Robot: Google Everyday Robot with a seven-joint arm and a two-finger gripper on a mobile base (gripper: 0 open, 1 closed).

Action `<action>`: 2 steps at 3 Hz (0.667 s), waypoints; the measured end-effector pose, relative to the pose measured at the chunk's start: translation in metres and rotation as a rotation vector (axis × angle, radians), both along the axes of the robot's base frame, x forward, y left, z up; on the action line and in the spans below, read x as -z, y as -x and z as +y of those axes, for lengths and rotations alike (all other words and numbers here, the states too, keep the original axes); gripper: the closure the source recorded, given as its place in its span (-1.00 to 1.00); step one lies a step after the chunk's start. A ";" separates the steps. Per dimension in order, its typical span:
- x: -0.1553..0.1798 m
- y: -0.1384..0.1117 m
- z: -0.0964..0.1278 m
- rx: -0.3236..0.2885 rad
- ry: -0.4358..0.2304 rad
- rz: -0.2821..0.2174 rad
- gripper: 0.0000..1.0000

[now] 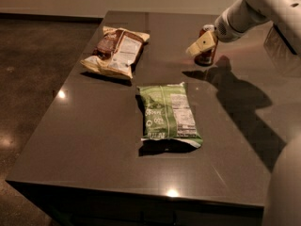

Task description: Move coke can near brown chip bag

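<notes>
The coke can (206, 58) stands upright at the back right of the dark table (94, 126). My gripper (202, 43) reaches in from the upper right and sits right at the can, covering its upper part from this view. The brown chip bag (115, 51), dark brown with cream edges and a white label, lies flat at the back left of the table, well to the left of the can.
A green chip bag (169, 113) lies flat in the middle of the table, between the camera and the can. My white arm (263, 6) crosses the upper right corner. The table's left edge drops to a dark floor (33, 79).
</notes>
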State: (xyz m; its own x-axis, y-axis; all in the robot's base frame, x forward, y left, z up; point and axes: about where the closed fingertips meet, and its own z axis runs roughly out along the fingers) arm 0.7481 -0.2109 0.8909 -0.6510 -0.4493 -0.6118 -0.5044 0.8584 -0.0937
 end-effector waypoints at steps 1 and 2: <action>0.002 -0.012 0.000 0.009 -0.047 -0.009 -1.00; -0.005 -0.014 0.011 -0.019 -0.082 -0.027 -0.63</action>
